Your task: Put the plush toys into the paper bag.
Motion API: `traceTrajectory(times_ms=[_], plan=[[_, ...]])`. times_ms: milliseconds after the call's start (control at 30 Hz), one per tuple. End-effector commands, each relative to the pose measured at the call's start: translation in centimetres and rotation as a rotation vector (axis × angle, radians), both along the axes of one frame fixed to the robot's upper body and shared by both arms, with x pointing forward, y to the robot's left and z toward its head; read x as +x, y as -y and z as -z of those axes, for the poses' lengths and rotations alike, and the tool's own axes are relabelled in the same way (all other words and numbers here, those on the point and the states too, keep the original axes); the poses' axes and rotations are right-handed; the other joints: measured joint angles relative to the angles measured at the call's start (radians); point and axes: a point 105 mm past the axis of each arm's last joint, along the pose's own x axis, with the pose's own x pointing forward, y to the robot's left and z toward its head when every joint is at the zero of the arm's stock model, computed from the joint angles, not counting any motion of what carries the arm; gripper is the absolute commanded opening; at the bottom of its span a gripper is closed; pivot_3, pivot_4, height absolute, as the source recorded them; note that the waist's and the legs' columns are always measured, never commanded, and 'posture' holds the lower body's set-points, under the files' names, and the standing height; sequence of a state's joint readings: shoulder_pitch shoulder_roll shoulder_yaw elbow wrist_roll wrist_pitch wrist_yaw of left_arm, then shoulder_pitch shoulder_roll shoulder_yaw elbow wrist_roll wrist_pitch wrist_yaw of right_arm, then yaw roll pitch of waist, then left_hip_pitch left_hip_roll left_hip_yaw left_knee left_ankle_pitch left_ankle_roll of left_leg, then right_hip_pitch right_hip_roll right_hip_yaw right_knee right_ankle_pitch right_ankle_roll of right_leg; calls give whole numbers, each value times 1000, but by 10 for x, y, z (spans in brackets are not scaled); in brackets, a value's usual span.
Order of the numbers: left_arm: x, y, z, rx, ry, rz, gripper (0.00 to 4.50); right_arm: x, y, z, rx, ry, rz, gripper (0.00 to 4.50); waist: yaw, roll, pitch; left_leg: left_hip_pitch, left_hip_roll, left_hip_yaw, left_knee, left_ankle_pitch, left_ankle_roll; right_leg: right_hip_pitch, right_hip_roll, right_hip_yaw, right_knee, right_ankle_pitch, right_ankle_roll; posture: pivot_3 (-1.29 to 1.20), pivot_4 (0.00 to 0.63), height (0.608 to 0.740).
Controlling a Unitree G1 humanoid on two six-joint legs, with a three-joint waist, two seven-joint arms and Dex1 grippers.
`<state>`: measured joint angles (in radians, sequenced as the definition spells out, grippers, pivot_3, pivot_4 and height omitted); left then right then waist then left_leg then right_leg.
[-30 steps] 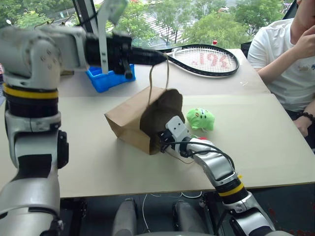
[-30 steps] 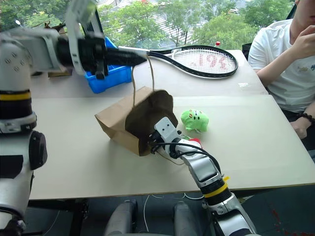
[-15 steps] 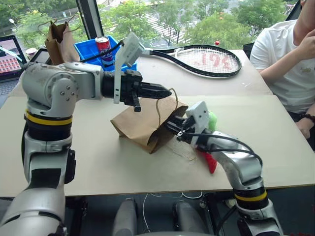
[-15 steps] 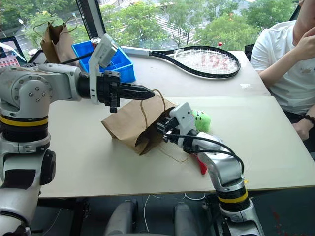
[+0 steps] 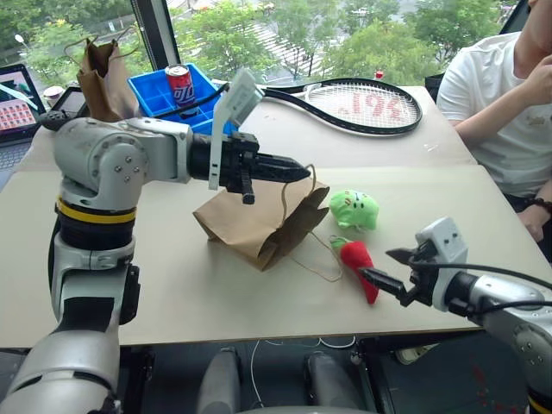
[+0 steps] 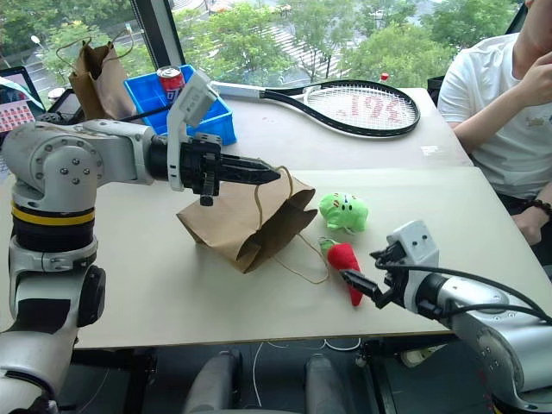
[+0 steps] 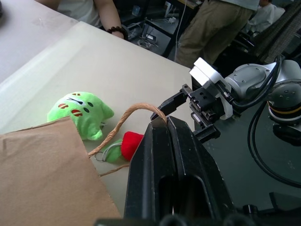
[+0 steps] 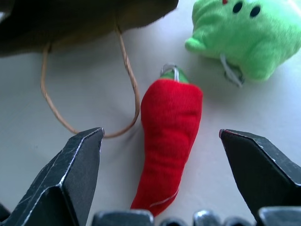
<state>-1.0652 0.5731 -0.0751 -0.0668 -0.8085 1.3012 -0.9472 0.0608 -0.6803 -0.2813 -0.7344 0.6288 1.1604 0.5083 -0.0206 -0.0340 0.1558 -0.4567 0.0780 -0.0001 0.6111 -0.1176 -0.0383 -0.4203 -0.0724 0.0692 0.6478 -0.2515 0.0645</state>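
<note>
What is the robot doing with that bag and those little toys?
It is packing plush toys into the paper bag. Its left pincer is shut on one twine handle, holding the bag's mouth up. Both toys lie outside on the table: the green creature and the red chili pepper, just beside the bag's opening. The right pincer is open, pointing at the chili pepper and holding nothing. A person in a white shirt sits at the table's far corner.

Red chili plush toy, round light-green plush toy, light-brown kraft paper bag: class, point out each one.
Red chili plush toy point(image 8: 167, 141): right wrist view, body.
Round light-green plush toy point(image 5: 354, 209): left eye view, face.
Light-brown kraft paper bag point(image 6: 228, 226): right eye view, side wall.
</note>
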Motion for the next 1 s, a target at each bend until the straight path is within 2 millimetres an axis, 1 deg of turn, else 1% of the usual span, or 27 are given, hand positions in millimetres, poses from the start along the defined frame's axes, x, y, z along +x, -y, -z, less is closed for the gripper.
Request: traceTrajectory(times_ms=[33,67,167,267,300,367,433,467,500,533,567,600,700,800,900,1000], plan=[[0,-2,-10,-4,52,17,0,5,1,19,-50,8,67,4395,-1,0,0,0,0,0,0,0,0,-1,0,0,0,-2,1,0,150,740],[0,-2,-10,-3,54,19,0,6,1,23,-48,5,81,4395,0,0,0,0,0,0,0,0,0,0,0,0,0,-3,1,0,150,740],[2,-1,-11,0,58,23,0,14,4,25,-28,40,138,3621,2,0,0,0,-1,0,1,1,1,0,0,1,0,-4,0,0,150,740],[3,-2,-12,0,64,26,0,13,9,23,-87,65,112,2688,5,0,0,0,-2,0,2,1,1,1,-1,2,0,-3,1,0,150,740],[3,-2,-13,-3,69,31,0,13,11,20,-106,76,105,2234,6,0,0,-1,-2,0,2,1,1,0,-1,2,0,-3,1,0,150,740],[0,-2,-16,-17,74,55,0,12,20,7,-163,119,83,1597,7,0,0,-1,-2,0,2,1,1,0,-1,2,0,-3,1,0,150,740],[0,-1,-19,-23,81,58,0,13,29,-11,-232,167,64,853,8,0,0,-1,-2,0,1,1,1,0,-1,2,0,-3,1,0,150,740],[1,-1,-20,-25,84,56,0,15,31,-23,-277,201,39,549,8,0,0,-1,-2,0,1,1,1,0,-1,2,0,-3,1,0,150,740],[2,-1,-21,-26,87,56,0,20,27,-39,-288,247,18,211,8,0,0,-1,-2,0,1,1,1,0,-2,2,0,-3,2,0,150,740],[2,-1,-22,-27,90,57,0,23,22,-51,-285,283,-4,35,3,0,0,-1,-2,0,1,1,1,0,-2,2,0,-4,2,0,150,740],[2,-1,-22,-28,93,58,0,24,14,-60,-290,308,-45,35,-1,0,0,-1,-2,0,1,1,1,0,-1,2,0,-4,2,0,150,740],[2,-1,-23,-29,96,58,0,25,8,-65,-297,318,-78,35,-2,0,0,-1,-2,0,2,1,1,0,-1,2,0,-3,2,0,150,740],[3,0,-24,-34,101,58,0,29,-14,-69,-325,324,-174,35,2,0,0,0,-2,-2,0,1,1,0,0,1,0,-3,2,0,150,740],[3,1,-24,-36,104,58,0,32,-34,-61,-328,305,-249,35,4,0,0,-1,-2,-2,0,1,1,0,-1,2,-1,-3,3,0,150,740],[3,1,-27,-39,108,56,0,36,-52,-48,-328,279,-311,35,9,0,0,-3,-3,-2,0,1,1,-1,-1,2,-1,-2,4,0,150,740],[2,1,-28,-44,108,55,0,42,-67,-40,-336,277,-358,35,8,0,0,-4,-4,-2,0,1,1,-1,-1,2,-1,-2,4,0,150,740]])
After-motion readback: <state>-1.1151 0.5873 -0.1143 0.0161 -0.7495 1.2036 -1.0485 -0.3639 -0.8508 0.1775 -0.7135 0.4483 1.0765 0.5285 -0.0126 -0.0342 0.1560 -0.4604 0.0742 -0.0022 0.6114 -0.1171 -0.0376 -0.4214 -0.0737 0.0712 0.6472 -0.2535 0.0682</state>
